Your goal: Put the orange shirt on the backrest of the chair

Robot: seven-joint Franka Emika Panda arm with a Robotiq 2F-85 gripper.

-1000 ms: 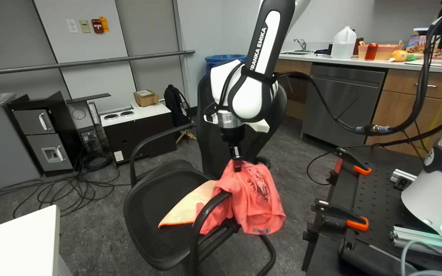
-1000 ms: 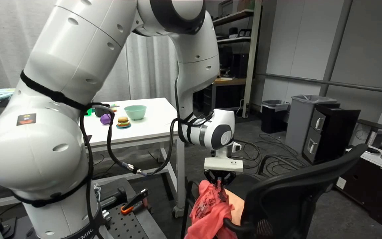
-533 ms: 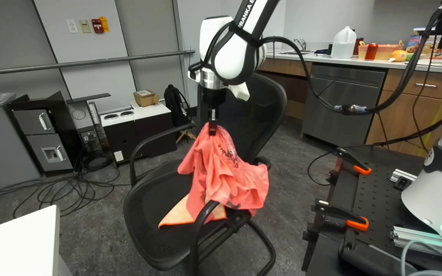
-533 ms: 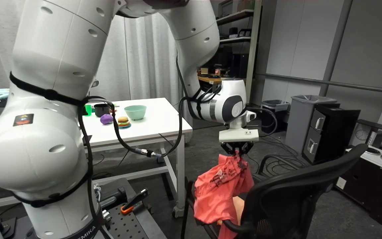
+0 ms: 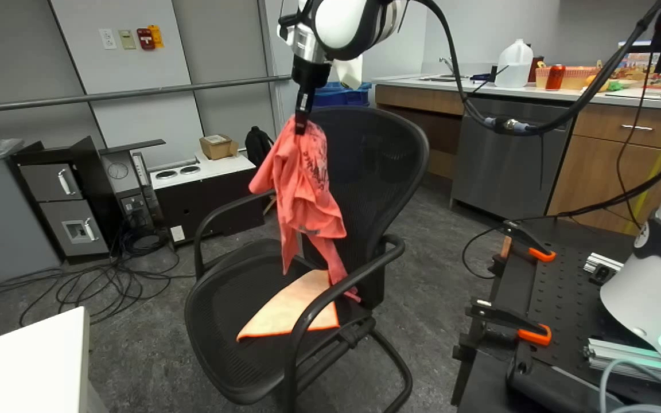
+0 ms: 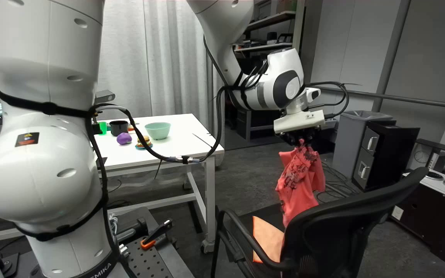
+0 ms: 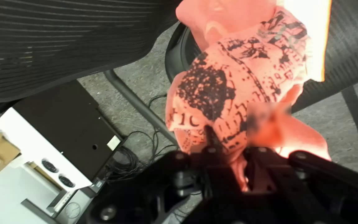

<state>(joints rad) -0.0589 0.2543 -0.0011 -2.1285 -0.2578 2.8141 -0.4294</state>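
The orange-pink shirt with dark print hangs bunched from my gripper. It shows also in an exterior view and in the wrist view. My gripper is shut on its upper part. The black mesh backrest stands beside the shirt; it also shows in an exterior view and in the wrist view. My gripper is near the height of the backrest's top, over the seat side. The shirt's lower tail hangs to the rear of the seat, by the near armrest; its end is partly hidden.
A pale orange cloth lies on the chair seat. The chair has two armrests, the near one beside the shirt's tail. A white table corner is at lower left. A cable loop hangs along my arm.
My gripper has risen with the shirt and moved toward the far side of the chair. The shirt has come off the near armrest and now hangs in front of the backrest, uncovering the pale cloth.
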